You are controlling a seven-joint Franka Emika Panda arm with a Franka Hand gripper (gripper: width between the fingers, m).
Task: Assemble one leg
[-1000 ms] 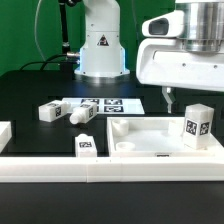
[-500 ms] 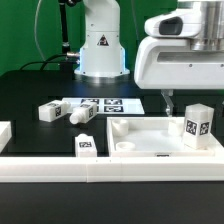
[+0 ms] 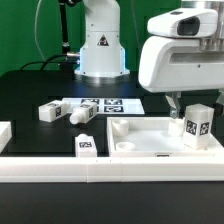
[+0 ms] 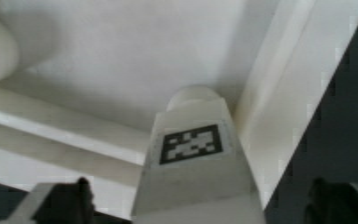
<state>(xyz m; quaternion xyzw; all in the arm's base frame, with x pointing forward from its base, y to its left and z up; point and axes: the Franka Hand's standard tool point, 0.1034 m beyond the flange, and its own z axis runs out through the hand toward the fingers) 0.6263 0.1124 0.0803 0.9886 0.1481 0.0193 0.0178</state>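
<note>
A leg (image 3: 197,125), a white peg with square tags, stands upright in the corner of the white tabletop (image 3: 150,137) at the exterior view's right. My gripper (image 3: 185,108) hangs just above and behind it, one finger (image 3: 170,103) showing beside it. In the wrist view the same leg (image 4: 194,140) lies between my two dark fingers (image 4: 60,200), rounded end pointing away. The gripper (image 4: 197,208) is open, with a gap on at least one side of the leg. The tabletop's rim (image 4: 87,110) runs beneath.
Two more legs (image 3: 50,111) (image 3: 80,116) lie by the marker board (image 3: 105,104), and another leg (image 3: 87,146) lies at the front. A white rail (image 3: 100,170) runs along the front edge. The robot base (image 3: 100,45) stands at the back.
My gripper has turned in place by the upright leg. The legs and the tabletop have not moved.
</note>
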